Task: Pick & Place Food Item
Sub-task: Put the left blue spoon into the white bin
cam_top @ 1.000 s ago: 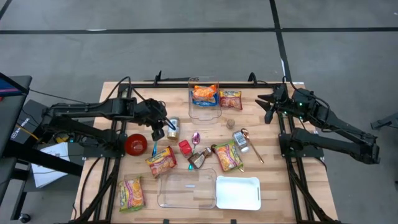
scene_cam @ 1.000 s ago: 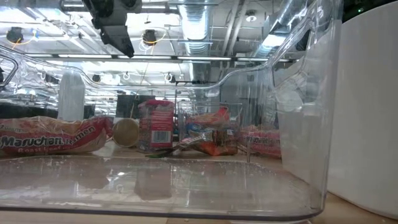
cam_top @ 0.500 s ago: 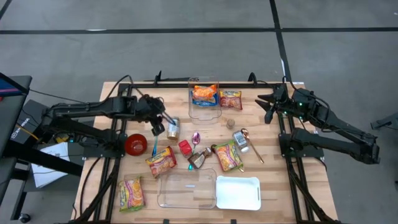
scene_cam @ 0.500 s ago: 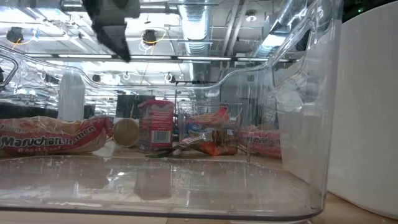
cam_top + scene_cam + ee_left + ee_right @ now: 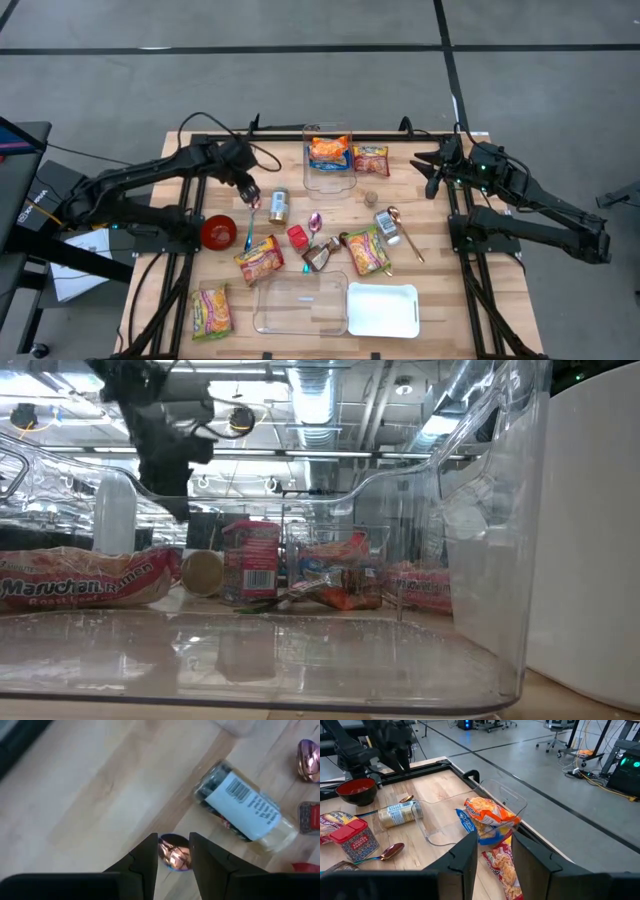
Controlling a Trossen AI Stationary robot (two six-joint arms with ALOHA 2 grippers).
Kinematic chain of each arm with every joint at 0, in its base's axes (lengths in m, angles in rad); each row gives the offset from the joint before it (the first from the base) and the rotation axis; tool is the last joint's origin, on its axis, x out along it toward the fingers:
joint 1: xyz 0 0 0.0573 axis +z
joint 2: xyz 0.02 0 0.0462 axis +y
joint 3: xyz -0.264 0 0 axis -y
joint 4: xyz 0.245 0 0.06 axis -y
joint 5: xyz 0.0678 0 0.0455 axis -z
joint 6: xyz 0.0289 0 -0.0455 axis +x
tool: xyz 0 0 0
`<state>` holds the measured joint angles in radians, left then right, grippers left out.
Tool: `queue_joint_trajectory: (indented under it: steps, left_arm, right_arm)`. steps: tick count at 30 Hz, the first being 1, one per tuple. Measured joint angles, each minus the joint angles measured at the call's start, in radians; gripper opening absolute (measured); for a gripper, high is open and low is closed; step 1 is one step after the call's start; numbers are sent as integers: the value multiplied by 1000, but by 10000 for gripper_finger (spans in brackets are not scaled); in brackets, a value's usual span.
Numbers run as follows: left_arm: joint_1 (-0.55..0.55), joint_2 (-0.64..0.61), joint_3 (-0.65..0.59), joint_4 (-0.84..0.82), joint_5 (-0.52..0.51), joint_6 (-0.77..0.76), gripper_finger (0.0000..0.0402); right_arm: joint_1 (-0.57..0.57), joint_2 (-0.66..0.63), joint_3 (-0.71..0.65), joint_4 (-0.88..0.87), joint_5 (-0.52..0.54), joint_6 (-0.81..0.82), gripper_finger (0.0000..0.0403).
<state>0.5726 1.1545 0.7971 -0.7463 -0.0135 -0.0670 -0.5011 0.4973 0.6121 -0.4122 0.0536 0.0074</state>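
Observation:
My left gripper (image 5: 251, 198) hangs open above the table's left middle, fingers pointing down. In the left wrist view (image 5: 172, 865) the copper bowl of a blue-handled spoon (image 5: 172, 856) shows in the gap between its fingers, on the table below. A jar with a white label (image 5: 245, 807) lies on its side just right of the gripper (image 5: 278, 206). The low view shows the gripper (image 5: 172, 500) clear of the table. Ramen packets (image 5: 260, 258) (image 5: 367, 250) lie flat near the middle. My right gripper (image 5: 430, 172) waits open at the far right, holding nothing.
A red bowl (image 5: 218, 231) stands left of the spoon. A clear bin (image 5: 328, 185) at the far middle holds a snack bag (image 5: 328, 152). A second clear bin (image 5: 300, 305) and a white tray (image 5: 382, 310) sit at the near edge. A red-lidded tub (image 5: 297, 236) and more spoons lie mid-table.
My left gripper has come down toward the spoon and drifted a little toward the table's left and far side, rolling slightly; its arm has swung toward the far edge. Its fingers keep the same gap. Nothing on the table has moved.

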Motion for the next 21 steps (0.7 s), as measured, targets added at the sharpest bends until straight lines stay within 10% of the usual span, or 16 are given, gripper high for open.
queue_joint_trajectory:
  steps: [21]
  left_arm:
    - [181, 95, -210, 218, 199, 36, 104]
  right_arm:
    - [0, 0, 0, -2, 0, 0, 114]
